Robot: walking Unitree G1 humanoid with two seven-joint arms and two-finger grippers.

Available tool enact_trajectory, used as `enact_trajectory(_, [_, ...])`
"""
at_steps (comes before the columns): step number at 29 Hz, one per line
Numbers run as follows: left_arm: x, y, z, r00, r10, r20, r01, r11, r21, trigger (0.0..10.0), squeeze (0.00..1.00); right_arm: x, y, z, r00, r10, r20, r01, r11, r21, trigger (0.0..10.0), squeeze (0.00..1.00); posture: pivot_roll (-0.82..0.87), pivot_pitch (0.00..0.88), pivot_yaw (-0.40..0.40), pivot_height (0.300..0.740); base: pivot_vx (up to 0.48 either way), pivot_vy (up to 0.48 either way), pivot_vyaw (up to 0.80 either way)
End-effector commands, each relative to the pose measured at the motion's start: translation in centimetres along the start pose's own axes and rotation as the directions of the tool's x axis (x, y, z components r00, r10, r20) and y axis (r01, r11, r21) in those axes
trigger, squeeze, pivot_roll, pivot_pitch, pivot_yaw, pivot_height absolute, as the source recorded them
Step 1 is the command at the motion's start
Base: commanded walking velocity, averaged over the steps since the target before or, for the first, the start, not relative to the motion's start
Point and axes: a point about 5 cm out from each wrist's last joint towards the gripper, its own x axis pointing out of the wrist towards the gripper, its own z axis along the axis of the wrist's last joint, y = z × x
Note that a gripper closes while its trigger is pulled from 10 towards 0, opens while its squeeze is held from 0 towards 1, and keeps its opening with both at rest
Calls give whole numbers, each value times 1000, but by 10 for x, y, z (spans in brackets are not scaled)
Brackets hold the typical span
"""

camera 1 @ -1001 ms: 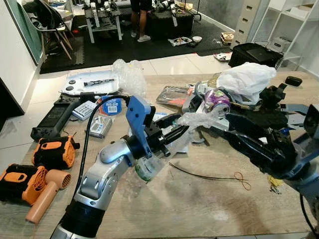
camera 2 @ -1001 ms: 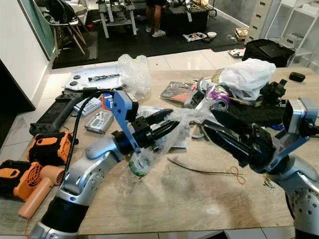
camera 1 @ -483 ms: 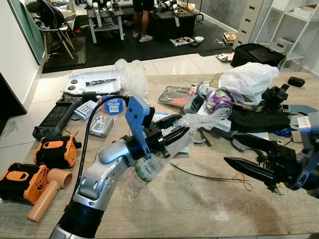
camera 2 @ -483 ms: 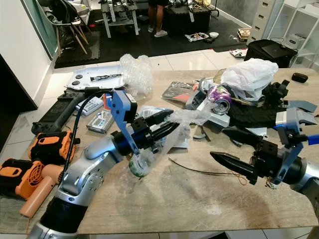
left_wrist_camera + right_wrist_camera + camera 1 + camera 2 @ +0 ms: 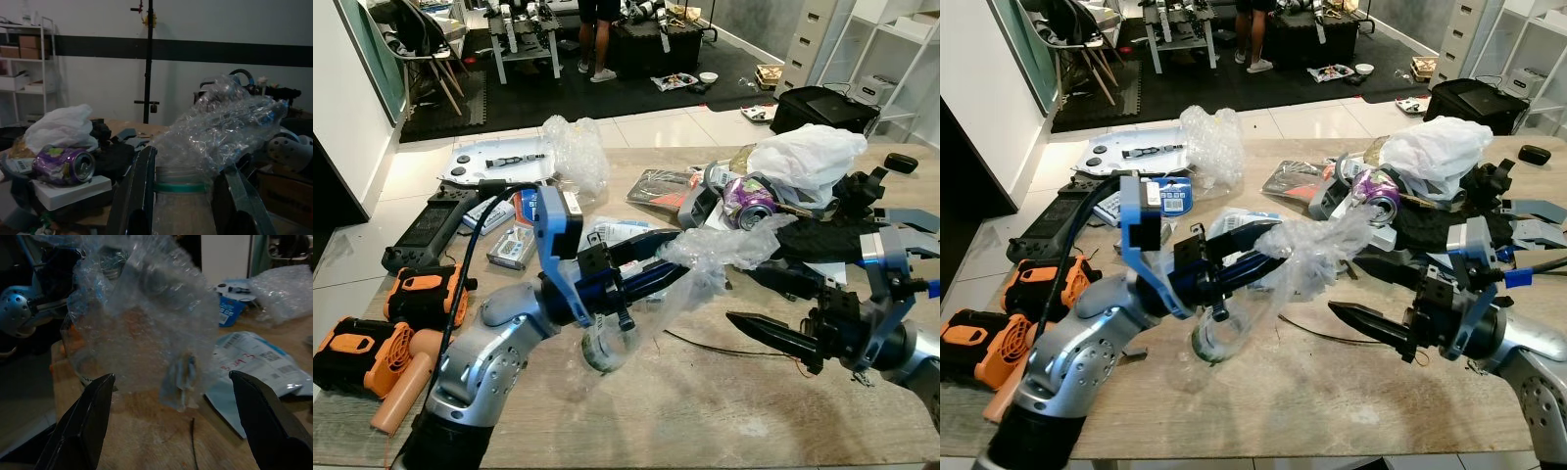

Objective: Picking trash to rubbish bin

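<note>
While the wooden table (image 5: 705, 411) carries a wide spread of clutter, the left gripper (image 5: 651, 269) holds a crumpled sheet of clear bubble wrap (image 5: 729, 250) lifted above the middle of the tabletop. The wrap's long axis runs roughly level, from the gripper out toward the robot's right and a little upward, its far end pointing at the pile near the purple can (image 5: 751, 203). A looser flap of the same wrap hangs down below the fingers, and a clear plastic bottle with a green cap ring (image 5: 604, 346) hangs there with it, neck up in the left wrist view (image 5: 178, 187). The left gripper's two fingers are pinched on the wrap and the bottle neck.

The right gripper (image 5: 773, 313) hovers low over the table to the right of the wrap, apart from it, its fingers (image 5: 769, 333) spread wide and aimed toward the robot's left, at the hanging plastic.

A white plastic bag (image 5: 803, 157) lies behind on the far right, a second bundle of bubble wrap (image 5: 576, 157) on the far left, orange and black tools (image 5: 421, 294) at the left edge, and a thin wire (image 5: 705, 345) lies on the wood below the wrap.
</note>
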Motion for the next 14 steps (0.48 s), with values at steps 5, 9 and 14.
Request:
enact_trajectory(5, [1, -12, -1, 997, -77, -9, 76, 997, -30, 10000, 0, 14, 8, 4, 996, 82, 35, -81, 996, -33, 10000, 0, -150, 185, 47, 740, 0, 0, 0])
enact_trajectory(9, [0, -16, 0, 995, -102, -4, 102, 994, -47, 10000, 0, 18, 5, 10, 995, 86, 59, -82, 995, -64, 10000, 0, -149, 187, 47, 740, 0, 0, 0])
enact_trajectory(14, [-1, -19, 0, 992, -124, 0, 123, 990, -63, 10000, 0, 19, 5, 17, 990, 110, 88, -104, 992, -77, 10000, 0, -149, 185, 44, 740, 0, 0, 0])
